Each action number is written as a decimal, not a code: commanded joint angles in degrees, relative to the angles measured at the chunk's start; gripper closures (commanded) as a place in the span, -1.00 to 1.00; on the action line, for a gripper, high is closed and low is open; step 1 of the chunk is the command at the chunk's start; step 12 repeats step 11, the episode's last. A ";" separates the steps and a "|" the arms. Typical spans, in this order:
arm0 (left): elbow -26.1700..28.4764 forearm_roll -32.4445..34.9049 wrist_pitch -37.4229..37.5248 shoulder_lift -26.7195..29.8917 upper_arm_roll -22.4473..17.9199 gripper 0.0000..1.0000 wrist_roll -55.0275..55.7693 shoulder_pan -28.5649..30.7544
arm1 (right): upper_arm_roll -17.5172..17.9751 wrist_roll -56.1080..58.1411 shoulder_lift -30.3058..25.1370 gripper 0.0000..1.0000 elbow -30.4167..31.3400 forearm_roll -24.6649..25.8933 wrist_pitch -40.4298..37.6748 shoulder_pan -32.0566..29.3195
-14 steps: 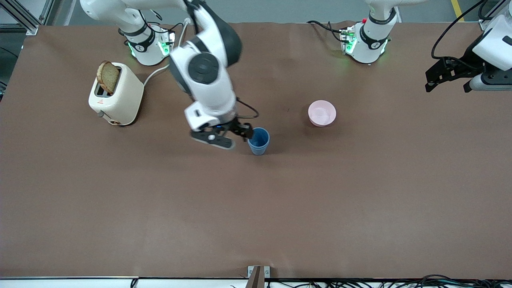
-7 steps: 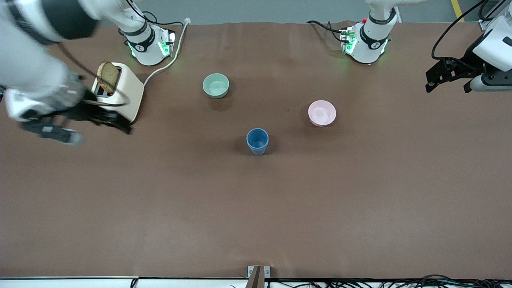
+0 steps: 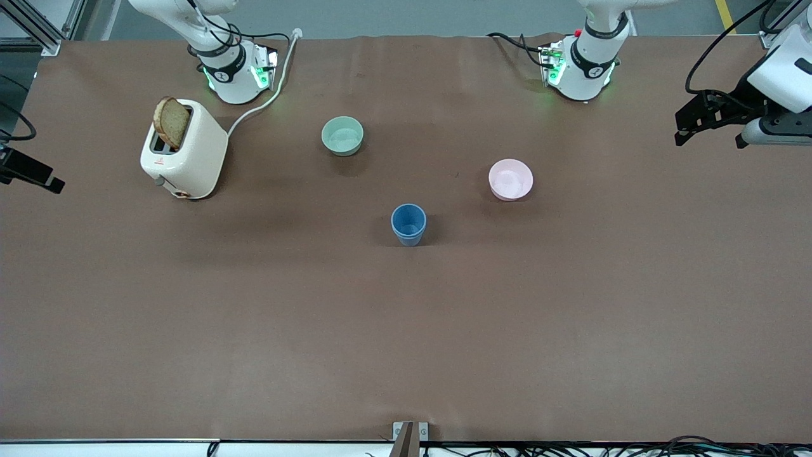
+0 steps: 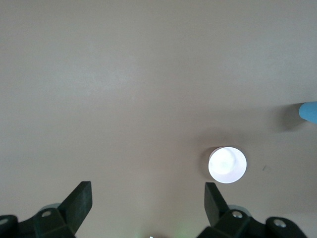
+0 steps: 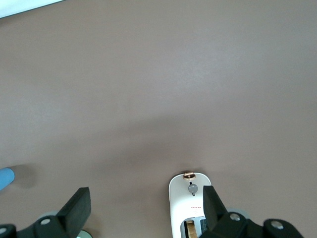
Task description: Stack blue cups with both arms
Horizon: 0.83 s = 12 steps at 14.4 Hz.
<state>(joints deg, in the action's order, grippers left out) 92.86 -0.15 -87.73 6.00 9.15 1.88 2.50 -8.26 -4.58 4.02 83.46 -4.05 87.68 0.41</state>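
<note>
One blue cup (image 3: 408, 224) stands upright in the middle of the table, and I cannot tell whether a second cup sits inside it. Its edge shows in the left wrist view (image 4: 309, 111) and in the right wrist view (image 5: 6, 177). No other blue cup is in view. My left gripper (image 3: 710, 130) hangs open and empty over the left arm's end of the table; it also shows in its own wrist view (image 4: 147, 198). My right gripper (image 5: 146, 206) is open and empty over the right arm's end of the table, with only a black part of it (image 3: 35, 176) in the front view.
A pink bowl (image 3: 510, 179) stands beside the cup toward the left arm's end. A mint-green bowl (image 3: 342, 135) stands farther from the camera. A cream toaster (image 3: 184, 149) holding a bread slice (image 3: 171, 122) stands near the right arm's base; its cord runs to the table's edge.
My right arm has let go of the blue cup and swung away to its own end of the table, uncovering the mint-green bowl. The left arm has not moved.
</note>
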 commanded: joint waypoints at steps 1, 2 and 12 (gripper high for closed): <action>0.31 0.15 0.02 0.68 0.08 -1.00 -1.00 0.05 | 3.95 0.10 -1.47 -1.00 1.80 1.06 0.21 -2.43; -0.04 0.24 0.02 0.59 0.00 -1.00 -1.00 0.05 | 4.31 0.10 -1.47 -1.00 1.80 1.06 0.38 -2.78; -2.86 0.24 0.11 -0.64 -0.01 -1.00 -0.92 0.22 | 6.05 0.80 -1.56 -1.00 1.45 2.38 -2.51 -3.66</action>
